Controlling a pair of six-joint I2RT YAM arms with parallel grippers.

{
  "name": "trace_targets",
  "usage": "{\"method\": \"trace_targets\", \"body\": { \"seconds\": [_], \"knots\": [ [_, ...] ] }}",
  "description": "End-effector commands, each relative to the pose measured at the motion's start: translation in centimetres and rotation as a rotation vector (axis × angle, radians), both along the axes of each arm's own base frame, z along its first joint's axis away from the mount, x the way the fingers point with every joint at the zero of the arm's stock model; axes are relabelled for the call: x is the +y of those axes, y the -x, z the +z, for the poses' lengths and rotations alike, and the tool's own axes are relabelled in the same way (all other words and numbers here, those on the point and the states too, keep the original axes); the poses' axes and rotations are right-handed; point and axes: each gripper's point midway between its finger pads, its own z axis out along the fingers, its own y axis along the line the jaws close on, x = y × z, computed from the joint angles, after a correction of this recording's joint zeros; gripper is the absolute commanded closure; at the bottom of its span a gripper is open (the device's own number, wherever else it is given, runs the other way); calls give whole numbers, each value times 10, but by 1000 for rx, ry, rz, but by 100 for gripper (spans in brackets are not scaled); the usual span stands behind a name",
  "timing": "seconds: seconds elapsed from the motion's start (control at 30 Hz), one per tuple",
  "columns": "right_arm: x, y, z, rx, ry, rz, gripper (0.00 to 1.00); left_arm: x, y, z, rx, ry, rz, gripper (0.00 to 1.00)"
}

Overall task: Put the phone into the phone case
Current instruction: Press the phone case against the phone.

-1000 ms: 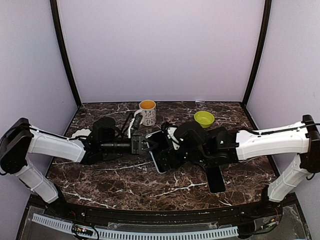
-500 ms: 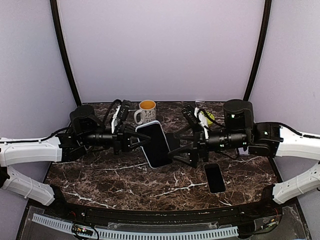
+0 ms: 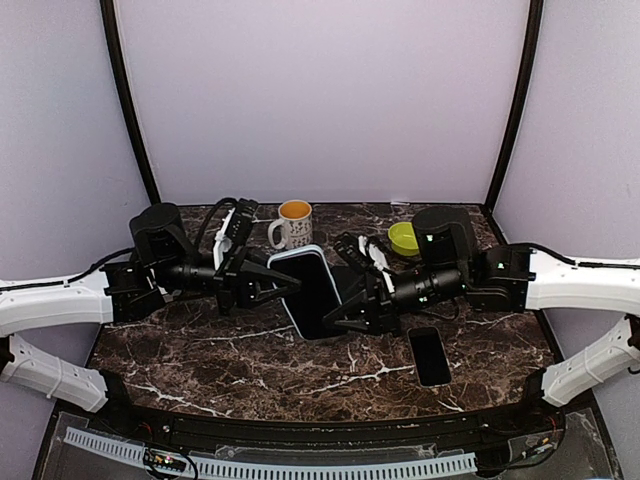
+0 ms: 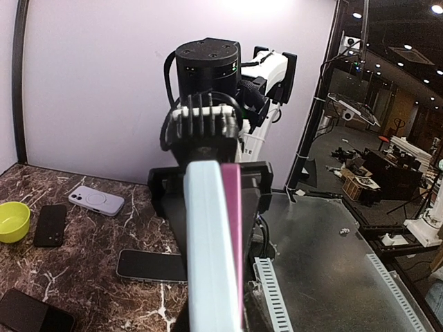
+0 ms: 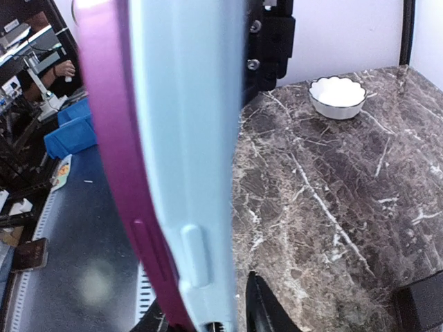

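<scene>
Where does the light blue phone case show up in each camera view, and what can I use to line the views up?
Top external: light blue phone case at centre, up off the table.
Left wrist: the case edge-on, bottom centre, a purple edge alongside.
Right wrist: the case edge-on, filling the left half.
Shared landmark: the dark marble table.

A robotics lab: a white-walled test booth (image 3: 320, 100) over a marble-patterned tabletop (image 3: 250, 365), ceiling spotlights (image 4: 435, 8) and cluttered equipment (image 4: 374, 162) in the hall beyond.
</scene>
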Motion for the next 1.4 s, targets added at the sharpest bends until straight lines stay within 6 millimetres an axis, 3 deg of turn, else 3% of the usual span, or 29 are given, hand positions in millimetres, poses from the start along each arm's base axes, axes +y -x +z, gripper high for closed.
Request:
{"method": "trace_targets", "body": {
  "seconds": [0.0,0.07,0.17,0.23,0.33,0.4,0.6,0.67,0.77,0.83,1.0,1.07,1.17,1.3,1.33,1.37],
  "knots": [
    [8,-1,30,-33,-90,20,86,6,11,46,-110,109,-23,100],
    [7,-2,32,-40,-93,9,100,5,10,47,-110,112,-18,100],
    [5,-4,42,-58,-114,-6,100,5,6,47,-100,106,5,100],
    [3,-5,51,-76,-137,-18,100,4,2,46,-94,99,26,88],
    [0,-7,71,-108,-183,-37,100,3,-7,41,-81,86,71,55],
    [-2,-7,88,-138,-240,-42,100,1,-12,36,-78,69,103,44],
    [-10,-3,123,-189,-353,-46,100,-7,-9,23,-98,45,135,41],
    [-11,-2,129,-196,-374,-44,100,-10,-4,22,-113,53,126,43],
    [-11,-1,131,-195,-382,-40,100,-15,0,22,-114,61,122,58],
    [-10,0,131,-190,-383,-34,100,-18,2,23,-115,66,114,63],
    [-11,1,133,-186,-395,-31,100,-29,11,23,-123,65,72,67],
    [-12,3,136,-187,-404,-24,100,-32,12,21,-125,59,68,82],
    [-12,5,136,-185,-400,-13,100,-32,11,21,-130,59,80,98],
    [-11,6,130,-178,-372,4,100,-30,9,23,-137,64,97,100],
    [-10,6,127,-178,-360,6,99,-30,9,24,-138,66,98,100],
    [-10,6,124,-178,-344,8,85,-29,9,25,-140,70,101,100]
  ]
}}
